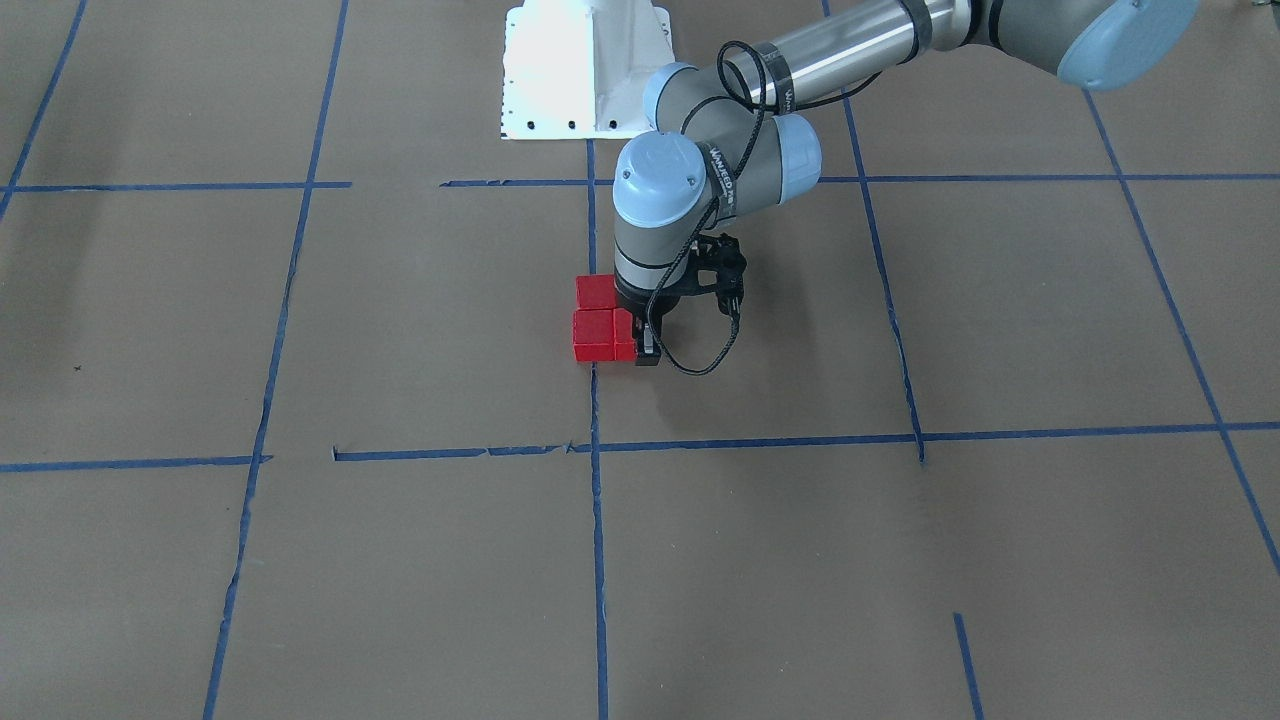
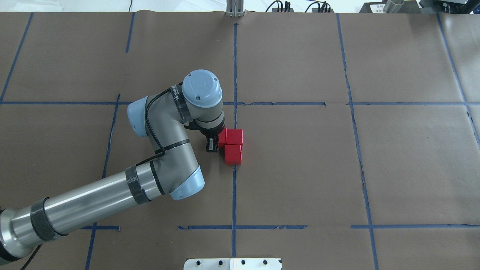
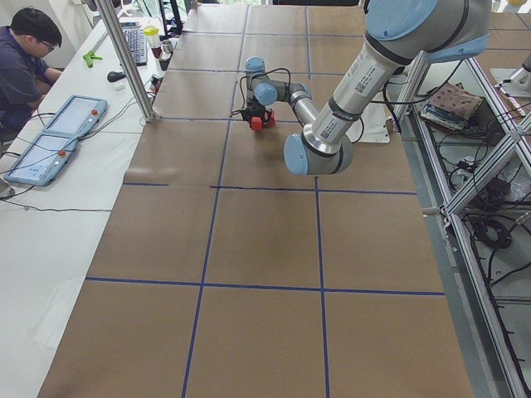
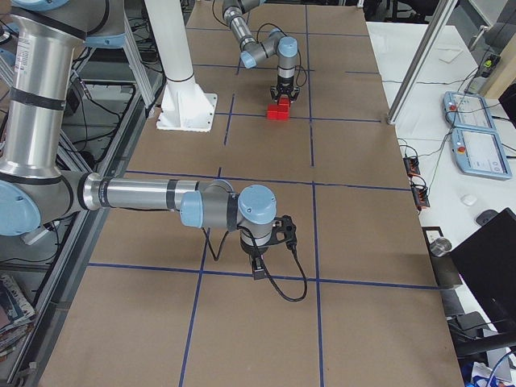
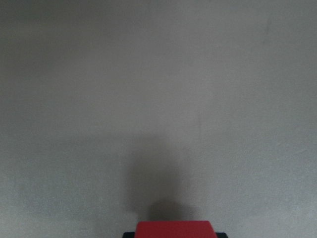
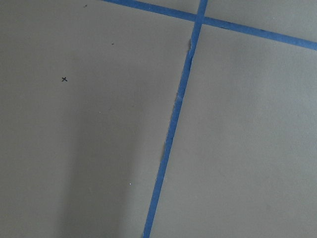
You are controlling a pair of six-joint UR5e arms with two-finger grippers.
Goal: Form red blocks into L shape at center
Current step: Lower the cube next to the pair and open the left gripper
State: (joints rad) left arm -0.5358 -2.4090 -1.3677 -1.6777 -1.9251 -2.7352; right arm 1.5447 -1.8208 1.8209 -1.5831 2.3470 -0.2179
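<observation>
Third block (image 2: 222,138) clamped in left hand (image 2: 215,142), butted against two blocks (image 2: 233,154) at center (image 2: 285,165) so L is closed. Right hand (image 4: 260,270): empty; whether open or closed cannot be told.

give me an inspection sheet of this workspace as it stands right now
surface: brown paper gridded with blue tape, gaps in some lines
job's things: red blocks laid in an L at the center; third block partly hidden by the wrist
clutter: nothing seen
hands: left hand down on the third block, looks closed on it; right hand well above the paper, open or closed unclear
cables: black cable loops beside the left hand; right arm's cable hangs in a loop above the paper
surroundings: white base; operator seated at a side table with pendants
</observation>
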